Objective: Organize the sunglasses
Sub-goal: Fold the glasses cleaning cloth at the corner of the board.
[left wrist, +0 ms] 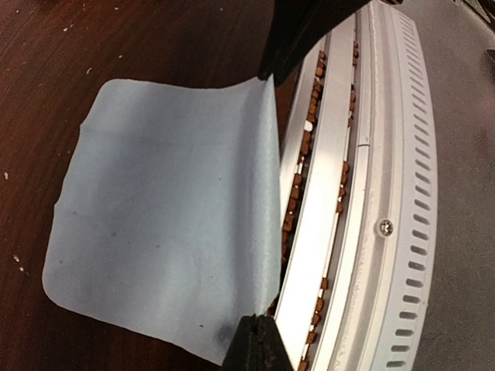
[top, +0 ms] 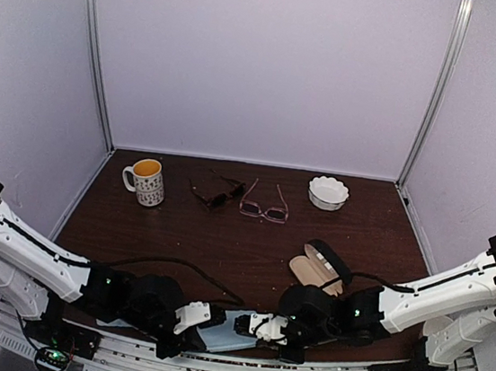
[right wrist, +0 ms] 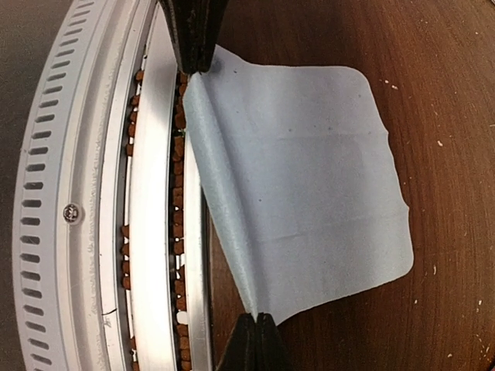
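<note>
a: we began at the left gripper (left wrist: 254, 323). its fingers were pressed together, and we noted a corner of the pale blue cloth (left wrist: 162, 209) caught at their tip.
b: we recorded the same at the right gripper (right wrist: 257, 318): pressed tight, pinching the other near corner. the two tips faced each other along the metal rail (left wrist: 340, 232) at the near edge.
a: between the tips, the cloth's near edge stood raised off the table (top: 178, 236) in a curled fold. the rest lay flat on the dark wood, spreading away from the rail.
b: agreed. moving outward, we found an open glasses case (top: 308, 270) right of centre, with a tan lining and a black outside.
a: and the task items?
b: both lay at the far middle of the table, well apart from either gripper. the dark sunglasses (top: 221, 197) sat left of the pink-framed glasses (top: 264, 210), near each other but apart.
a: we noted the pink pair's arms were unfolded, pointing toward the far edge. the dark pair was too small for us to judge.
b: flanking them, a white patterned mug (top: 147, 184) stood upright on the left, and a white fluted bowl (top: 328, 194) sat on the right.
</note>
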`<state>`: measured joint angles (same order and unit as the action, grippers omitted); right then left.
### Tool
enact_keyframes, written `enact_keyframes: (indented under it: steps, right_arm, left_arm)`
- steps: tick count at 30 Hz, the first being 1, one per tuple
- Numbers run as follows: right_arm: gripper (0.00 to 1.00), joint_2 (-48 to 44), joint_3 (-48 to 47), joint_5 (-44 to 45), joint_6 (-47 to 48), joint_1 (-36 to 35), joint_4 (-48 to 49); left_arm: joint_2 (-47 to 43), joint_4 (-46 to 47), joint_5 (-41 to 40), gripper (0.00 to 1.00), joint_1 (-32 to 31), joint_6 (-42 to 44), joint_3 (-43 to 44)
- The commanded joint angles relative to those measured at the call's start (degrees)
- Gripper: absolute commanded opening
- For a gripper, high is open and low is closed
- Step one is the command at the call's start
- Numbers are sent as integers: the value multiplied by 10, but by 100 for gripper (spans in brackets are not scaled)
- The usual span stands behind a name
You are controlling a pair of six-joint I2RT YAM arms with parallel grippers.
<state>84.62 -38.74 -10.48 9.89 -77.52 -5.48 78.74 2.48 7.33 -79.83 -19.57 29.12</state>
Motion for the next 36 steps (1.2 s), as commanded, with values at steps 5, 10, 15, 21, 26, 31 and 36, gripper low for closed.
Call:
enact_keyframes:
  steps: [5, 10, 15, 21, 26, 31, 36]
  right_arm:
    - [0, 6, -24, 18, -23, -4, -37]
    - [0, 21, -41, 27, -29, -3, -49]
    - [0, 34, -59, 34, -34, 0, -61]
    - [0, 44, -72, 45, -36, 8, -67]
    - [0, 56, -81, 65, -35, 13, -73]
    - [0, 69, -89, 88, -40, 21, -81]
    - [0, 77, -96, 102, -40, 31, -81]
  left_arm:
    - [-8, -16, 4, 0, 4, -7, 25]
    - [-10, -13, 2, 0, 14, -17, 22]
    - [-8, -15, -5, 0, 24, -17, 25]
    - [-10, -21, -10, 0, 39, -19, 23]
    - [-1, -23, -13, 0, 50, -19, 27]
    - [5, -20, -20, 0, 55, -21, 29]
    - [8, -19, -25, 0, 63, -22, 31]
